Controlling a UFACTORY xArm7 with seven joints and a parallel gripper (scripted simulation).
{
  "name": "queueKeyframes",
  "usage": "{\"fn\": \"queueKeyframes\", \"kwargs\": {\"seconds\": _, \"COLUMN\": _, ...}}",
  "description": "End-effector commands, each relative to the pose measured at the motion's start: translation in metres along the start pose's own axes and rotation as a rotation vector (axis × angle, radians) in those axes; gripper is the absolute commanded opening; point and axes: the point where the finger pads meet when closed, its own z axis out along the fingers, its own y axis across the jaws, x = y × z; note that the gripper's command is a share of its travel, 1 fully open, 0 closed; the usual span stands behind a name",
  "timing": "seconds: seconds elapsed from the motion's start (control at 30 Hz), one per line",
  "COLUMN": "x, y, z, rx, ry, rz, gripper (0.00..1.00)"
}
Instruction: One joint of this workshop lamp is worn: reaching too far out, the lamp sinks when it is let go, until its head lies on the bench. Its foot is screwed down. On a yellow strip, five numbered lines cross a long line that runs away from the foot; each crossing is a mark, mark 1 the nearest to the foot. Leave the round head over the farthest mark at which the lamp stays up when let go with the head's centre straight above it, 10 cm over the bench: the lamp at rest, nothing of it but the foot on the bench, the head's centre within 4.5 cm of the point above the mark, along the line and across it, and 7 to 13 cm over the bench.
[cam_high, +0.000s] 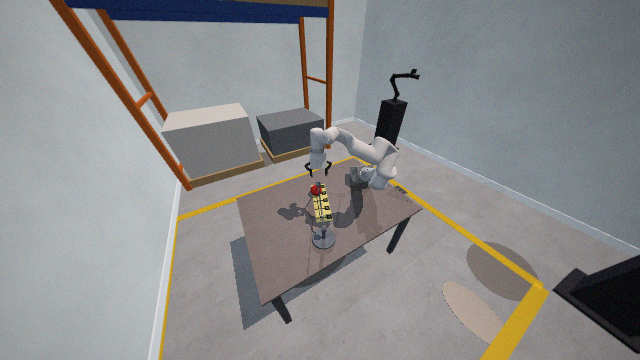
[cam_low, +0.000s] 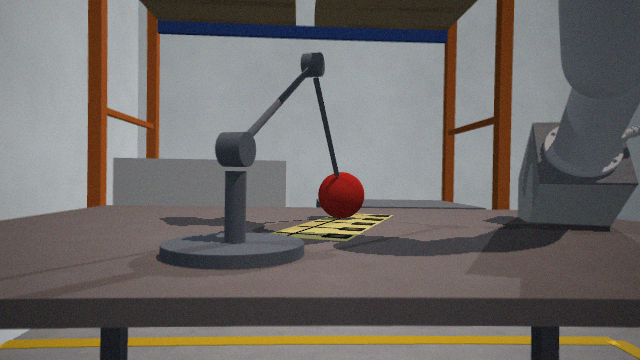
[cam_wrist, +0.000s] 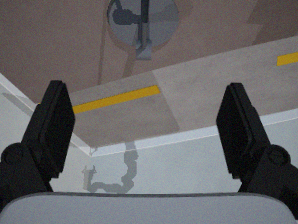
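The gripper (cam_high: 318, 172) hangs above the bench's (cam_high: 280, 250) far edge with its jaws spread wide and nothing between them, well apart from the lamp. The lamp's foot (cam_low: 231, 250) sits on the bench, its arms folded up to a high elbow (cam_low: 312, 64). The red head (cam_low: 341, 195) hangs over the far end of the yellow strip (cam_low: 334, 227), seemingly low above it; which mark is hard to tell.
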Motion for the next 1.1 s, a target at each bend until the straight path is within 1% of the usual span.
{"fn": "queueKeyframes", "kwargs": {"seconds": 0.0, "x": 0.000, "y": 0.000, "z": -0.002, "rx": 0.004, "ry": 0.075, "rz": 0.001, "gripper": 1.00}}
{"fn": "queueKeyframes", "kwargs": {"seconds": 0.07, "x": 0.000, "y": 0.000, "z": -0.002, "rx": 0.004, "ry": 0.099, "rz": 0.002, "gripper": 1.00}}
{"fn": "queueKeyframes", "kwargs": {"seconds": 0.13, "x": 0.000, "y": 0.000, "z": -0.002, "rx": 0.004, "ry": 0.099, "rz": 0.002, "gripper": 1.00}}
{"fn": "queueKeyframes", "kwargs": {"seconds": 0.63, "x": 0.002, "y": 0.000, "z": 0.049, "rx": 0.002, "ry": 0.148, "rz": 0.003, "gripper": 1.00}}
{"fn": "queueKeyframes", "kwargs": {"seconds": 0.7, "x": 0.002, "y": 0.000, "z": 0.049, "rx": 0.002, "ry": 0.148, "rz": 0.003, "gripper": 1.00}}
{"fn": "queueKeyframes", "kwargs": {"seconds": 1.07, "x": 0.006, "y": 0.000, "z": 0.073, "rx": 0.001, "ry": 0.143, "rz": 0.003, "gripper": 1.00}}
